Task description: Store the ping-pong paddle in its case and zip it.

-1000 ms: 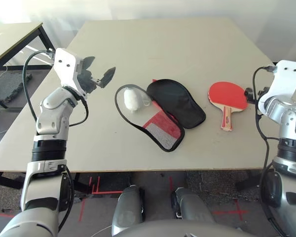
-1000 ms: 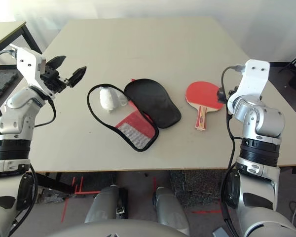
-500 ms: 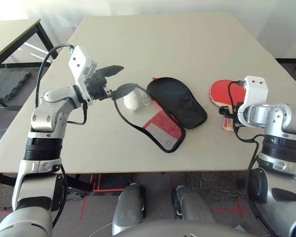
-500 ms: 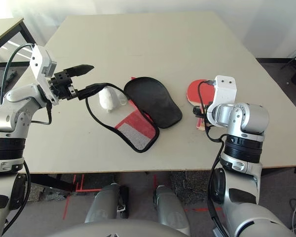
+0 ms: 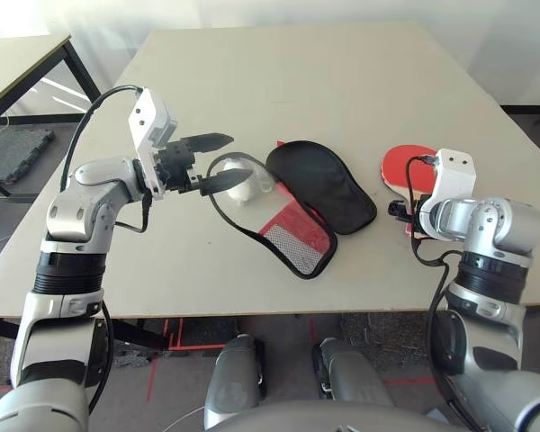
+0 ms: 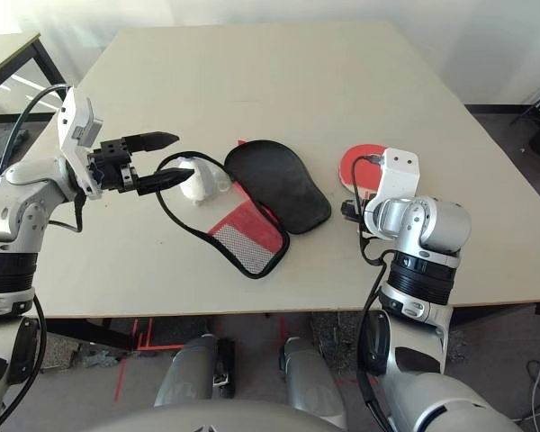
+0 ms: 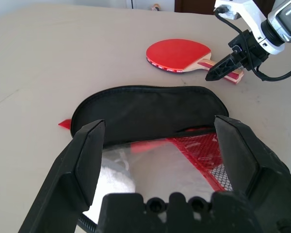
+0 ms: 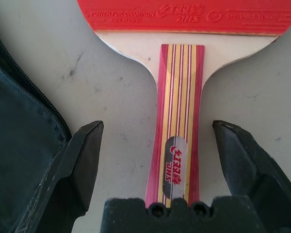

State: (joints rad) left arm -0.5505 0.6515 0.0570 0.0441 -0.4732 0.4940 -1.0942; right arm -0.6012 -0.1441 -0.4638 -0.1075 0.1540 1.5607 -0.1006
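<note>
From the head camera, the case (image 5: 297, 202) lies open in the middle of the desk (image 5: 288, 81), its black flap folded back toward the right and its clear window and red mesh panel facing up. A small white wad (image 5: 243, 184) sits inside under the clear window. The left pincer (image 5: 223, 159) hovers at the case's left rim, spread wide, one finger above the rim and one at it. The ping-pong paddle (image 5: 405, 166) rests flat to the right of the case, and the right pincer (image 5: 403, 212) is down at its handle.

In the left wrist view, the left pincer's fingers (image 7: 85, 150) stand wide apart over the window end of the case (image 7: 145, 109), touching nothing; the paddle (image 7: 177, 53) lies beyond.

In the right wrist view, the right pincer (image 8: 167, 145) is wide, straddling the striped handle of the paddle (image 8: 177, 141) without touching it; the case's edge (image 8: 19, 145) lies just beside.
</note>
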